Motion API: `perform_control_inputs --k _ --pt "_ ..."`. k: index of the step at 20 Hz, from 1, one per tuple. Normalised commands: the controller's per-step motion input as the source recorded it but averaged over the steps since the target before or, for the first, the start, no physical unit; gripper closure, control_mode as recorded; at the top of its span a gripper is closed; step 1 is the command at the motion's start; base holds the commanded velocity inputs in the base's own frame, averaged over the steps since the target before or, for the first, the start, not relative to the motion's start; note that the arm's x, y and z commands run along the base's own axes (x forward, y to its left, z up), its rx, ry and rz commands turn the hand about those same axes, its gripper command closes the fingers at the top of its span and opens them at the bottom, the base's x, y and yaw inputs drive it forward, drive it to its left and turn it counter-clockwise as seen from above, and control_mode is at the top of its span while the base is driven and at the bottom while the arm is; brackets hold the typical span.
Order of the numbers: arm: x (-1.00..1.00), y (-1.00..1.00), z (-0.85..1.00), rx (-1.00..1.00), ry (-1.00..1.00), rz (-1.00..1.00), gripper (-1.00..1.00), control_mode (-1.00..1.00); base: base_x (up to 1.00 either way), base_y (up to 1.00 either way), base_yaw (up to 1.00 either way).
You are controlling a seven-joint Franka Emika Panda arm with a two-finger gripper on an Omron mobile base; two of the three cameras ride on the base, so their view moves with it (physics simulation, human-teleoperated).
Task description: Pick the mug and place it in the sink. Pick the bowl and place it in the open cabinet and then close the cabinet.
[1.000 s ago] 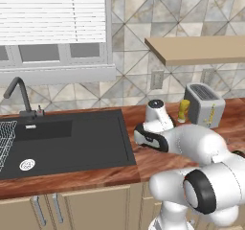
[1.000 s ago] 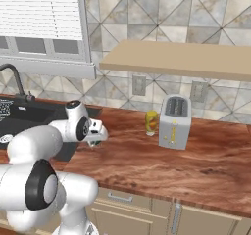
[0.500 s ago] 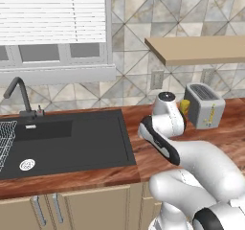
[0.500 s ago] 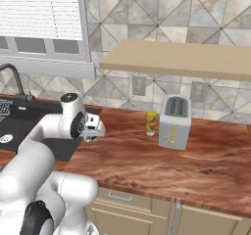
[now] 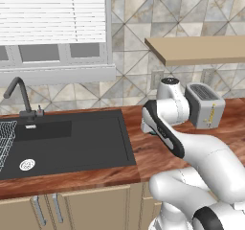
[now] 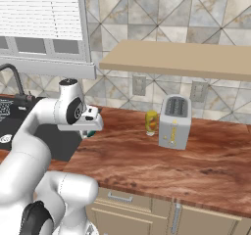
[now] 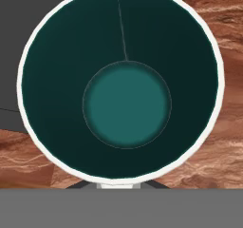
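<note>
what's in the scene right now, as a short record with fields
gripper: shut, apparently on the near rim of the teal mug with a white rim
mug position: under the hand, over the reddish-brown wooden counter, at the edge of the large black sink basin
sink: no mug in it yet
other items: silver toaster with a glass of yellow drink beside it, both on the counter

Mug (image 7: 121,87): teal inside, thin white rim, mouth facing the claw (image 7: 118,186) and right up against it, rim meeting the claw at the near edge. Seen as a sliver of teal (image 6: 89,132) just under the claw. Sink (image 5: 72,143): black basin, white rack, silver drain, dark faucet, beside and below the claw.
</note>
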Motion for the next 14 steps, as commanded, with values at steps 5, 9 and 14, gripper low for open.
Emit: perform_control_inputs --k 5,9,14 --pt "-0.5 0.0 0.0 -0.01 -0.05 0.0 1.0 -1.0 0.0 0.0 0.0" --pt "-0.37 0.0 0.0 0.0 -0.01 0.0 1.0 -1.0 0.0 0.0 0.0" --pt "-0.21 0.0 0.14 0.0 0.0 0.0 1.0 -1.0 0.0 0.0 0.0"
